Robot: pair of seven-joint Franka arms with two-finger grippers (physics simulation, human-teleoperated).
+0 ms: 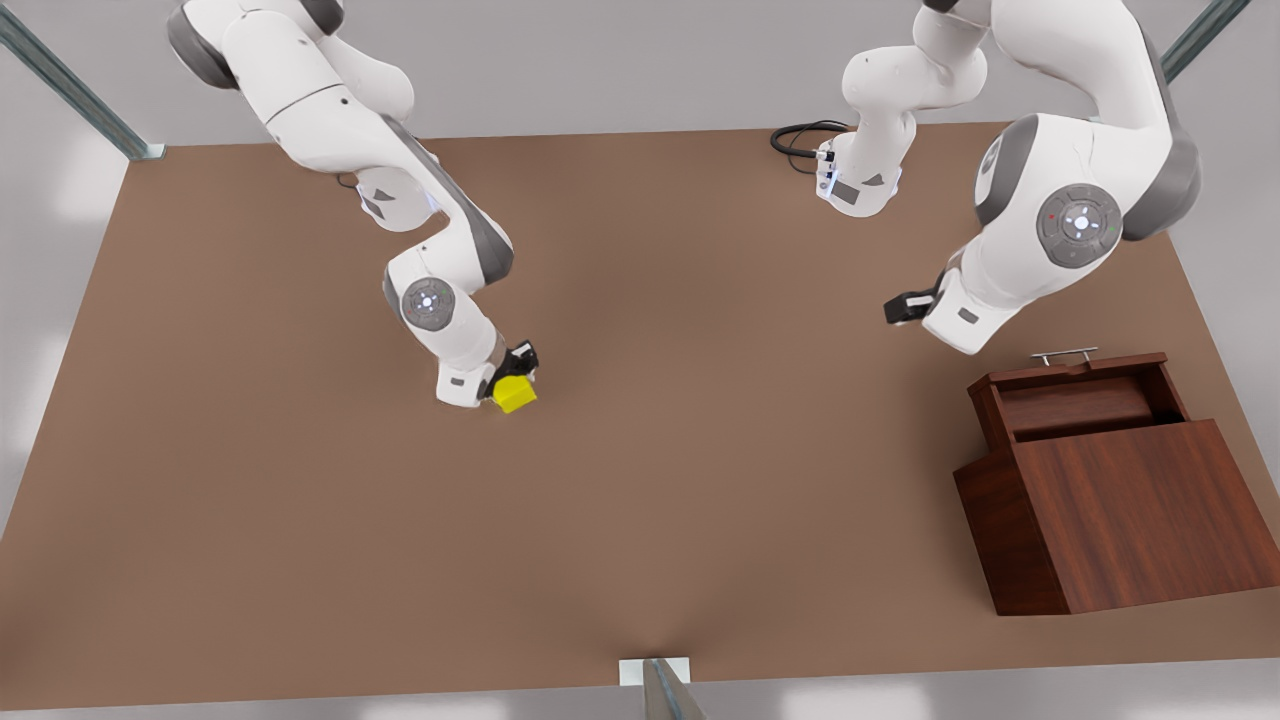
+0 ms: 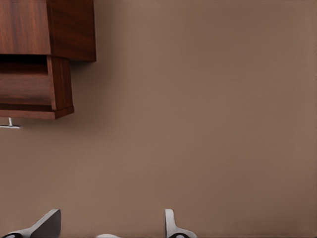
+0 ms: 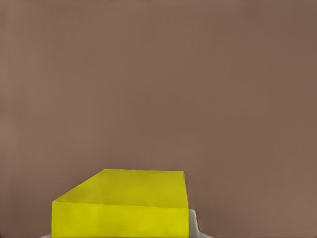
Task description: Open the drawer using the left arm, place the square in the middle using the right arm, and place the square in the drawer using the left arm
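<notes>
The square [image 1: 514,393] is a small yellow cube held in my right gripper [image 1: 512,383], which is shut on it low over the brown tabletop, left of the middle [image 1: 660,400] in the front view. The right wrist view shows the square [image 3: 124,208] close up, with one finger [image 3: 194,223] beside it. I cannot tell whether the square touches the table. The drawer [image 1: 1080,400] stands pulled out of the wooden cabinet [image 1: 1120,510], its silver handle [image 1: 1065,355] toward my left gripper [image 1: 905,307]. The left gripper [image 2: 109,225] is open and holds nothing, a short way from the drawer [image 2: 29,89].
A black cable [image 1: 800,135] loops by an arm base at the back. A metal post [image 1: 660,690] stands at the table's front edge, and slanted struts rise at the back corners. The cabinet sits close to the edge at the front view's right.
</notes>
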